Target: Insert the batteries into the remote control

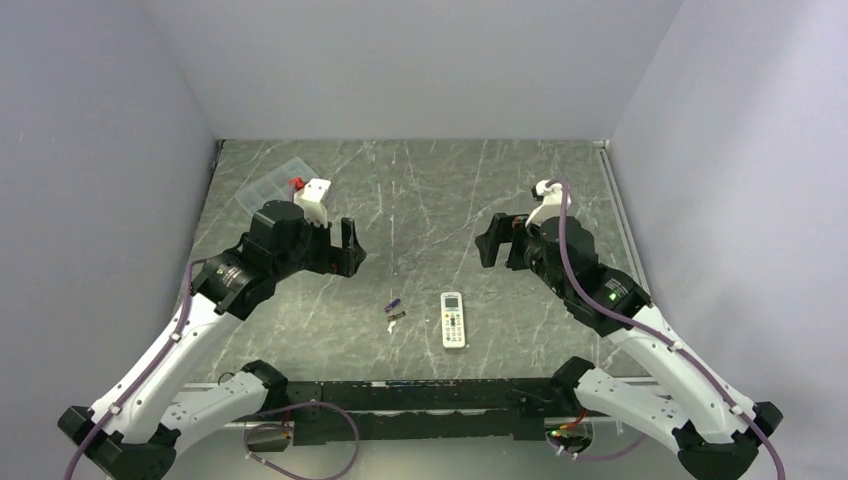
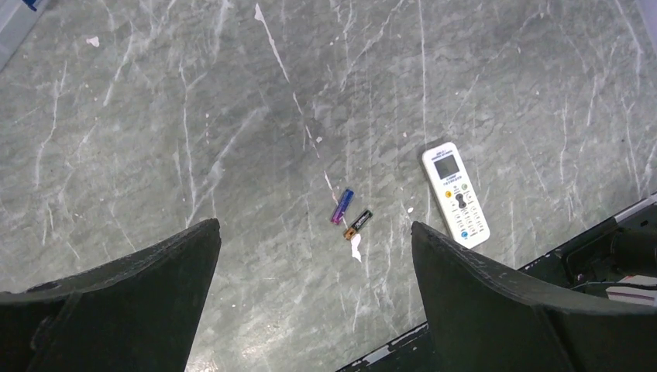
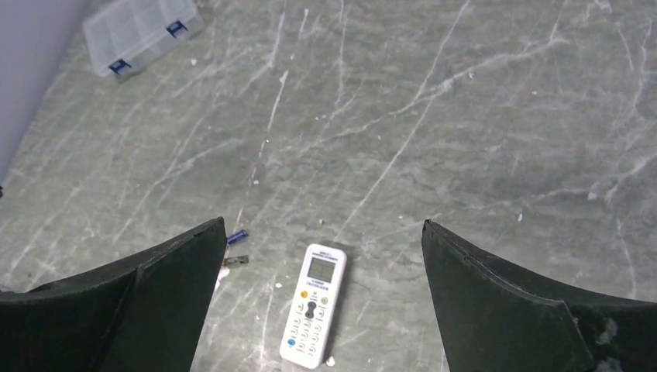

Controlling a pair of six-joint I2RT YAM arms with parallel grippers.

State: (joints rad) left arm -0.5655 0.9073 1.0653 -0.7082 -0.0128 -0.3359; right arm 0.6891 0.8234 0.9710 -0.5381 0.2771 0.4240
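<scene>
1. Nearest the arm bases, the remote control is lying flat on the grey-green marbled table. It is facing up, with its little screen at the far end and its coloured buttons toward the bases.
2. Just to the left of the remote, and apart from it, the batteries are lying loose on the table and not in the handset. The blue-purple battery is sitting slightly farther out. The dark battery, with a coppery end, is resting just beside it and nearer the remote.
3. A small pale scrap is lying right by the coppery end of the dark battery; what it is cannot be told.
4. Farther out on the left, the left gripper is hanging above the table with its jaws spread wide and nothing between them. In its own wrist view the two black fingers are framing the batteries below.
5. Opposite it on the right, the right gripper is hovering at about the same depth, also gaping wide and holding nothing. Its fingers are framing the remote from above.
6. Farthest away, near the back left corner, a clear compartmented box with blue latches is sitting on the table, well apart from the remote. In the top view the left wrist is partly covering it.
</scene>
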